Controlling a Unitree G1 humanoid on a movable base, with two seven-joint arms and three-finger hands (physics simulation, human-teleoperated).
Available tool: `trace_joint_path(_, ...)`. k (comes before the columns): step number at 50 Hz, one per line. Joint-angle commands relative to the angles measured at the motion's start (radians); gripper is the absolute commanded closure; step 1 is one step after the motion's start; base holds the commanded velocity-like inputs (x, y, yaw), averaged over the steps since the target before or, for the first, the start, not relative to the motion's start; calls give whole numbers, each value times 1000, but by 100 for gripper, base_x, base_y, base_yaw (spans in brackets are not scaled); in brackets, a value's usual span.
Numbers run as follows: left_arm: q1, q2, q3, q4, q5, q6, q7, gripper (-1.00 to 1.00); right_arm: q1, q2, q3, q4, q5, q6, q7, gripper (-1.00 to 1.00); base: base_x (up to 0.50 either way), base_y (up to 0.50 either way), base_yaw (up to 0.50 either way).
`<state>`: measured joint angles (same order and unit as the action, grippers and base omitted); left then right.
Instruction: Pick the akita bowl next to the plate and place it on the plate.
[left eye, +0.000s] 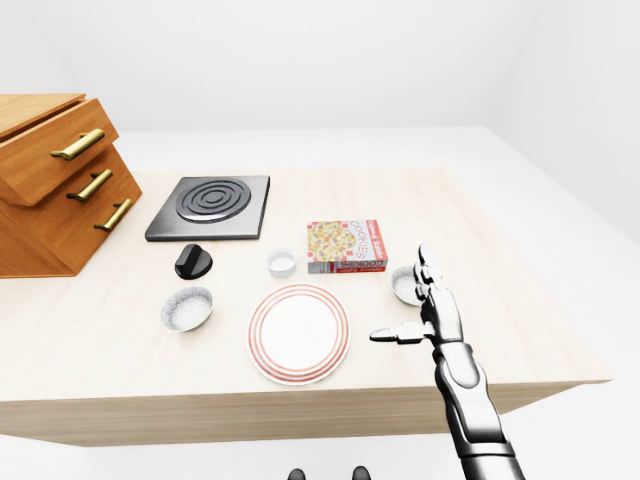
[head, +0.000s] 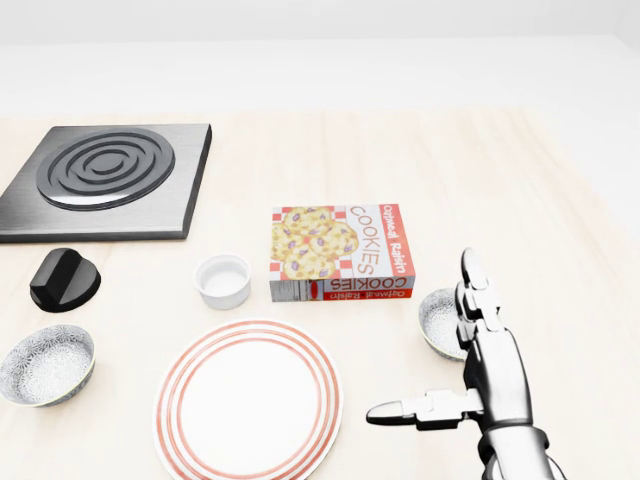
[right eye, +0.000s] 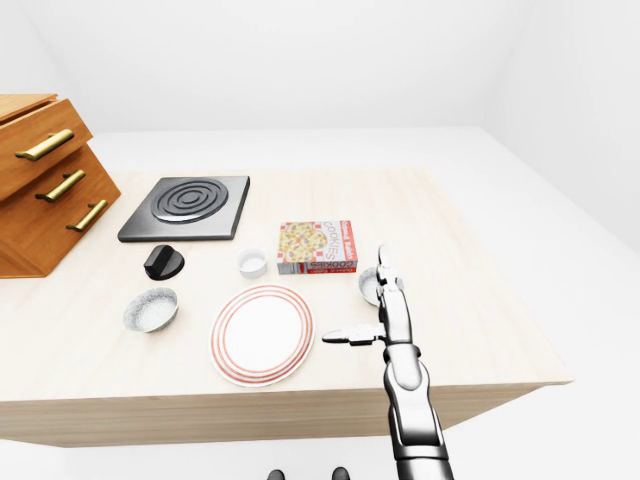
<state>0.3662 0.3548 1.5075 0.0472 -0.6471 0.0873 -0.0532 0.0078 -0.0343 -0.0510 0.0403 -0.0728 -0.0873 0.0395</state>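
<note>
A white plate (head: 172, 400) with red rings lies near the bottom of the head view. A small speckled grey bowl (head: 436, 320) sits to its right, just below the cookie box, partly hidden behind my right hand. A second, similar bowl (head: 46, 364) sits to the plate's left. My right hand (head: 424, 338) is open: its fingers (head: 470, 275) point up along the right bowl's right side and its thumb sticks out leftward below the bowl. Whether it touches the bowl is unclear. My left hand does not show.
A cookie box (head: 340, 252) lies above the plate, with a small white cup (head: 222, 281) to its left. A black knob (head: 64, 278) and a black hob (head: 105, 175) are at the left. Wooden drawers (left eye: 50, 180) stand at the table's far left.
</note>
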Motion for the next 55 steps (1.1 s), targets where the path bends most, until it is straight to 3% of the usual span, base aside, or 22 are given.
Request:
trace_joint_path(1, 21, -27, -11, 1, 17, 0, 30, -100, -3, -1, 1, 17, -9, 0, -4, -100, 0, 0, 0)
trace_joint_path(24, 10, -31, -71, 73, 24, 0, 12, -100, 14, -7, -11, -156, -47, 0, -9, -100, 0, 0, 0)
trace_joint_path(31, 12, -32, -73, 86, 16, 0, 3, -100, 15, -43, -36, -241, -128, 38, 4, -100, 0, 0, 0)
trace_joint_path(35, 13, -29, -70, 79, 1, 0, 9, -100, -7, -72, -75, -318, -184, 99, 52, -100, 0, 0, 0)
trace_joint_path(38, 16, -29, -62, 51, 3, 0, 16, -100, -20, -83, -100, -345, -225, 106, 76, -100, 0, 0, 0)
trace_joint_path(40, 3, -31, -78, 72, 16, 0, 10, -100, -54, -135, -131, -364, -307, 58, 92, -100, 0, 0, 0)
trace_joint_path(45, 8, -30, -73, 67, 13, 0, 9, -100, -98, -180, -173, -355, -440, 1, 136, -100, 0, 0, 0)
trace_joint_path(55, 5, -34, -81, 69, 16, 0, 10, -100, -141, -223, -199, -285, -622, 0, 141, -100, 0, 0, 0)
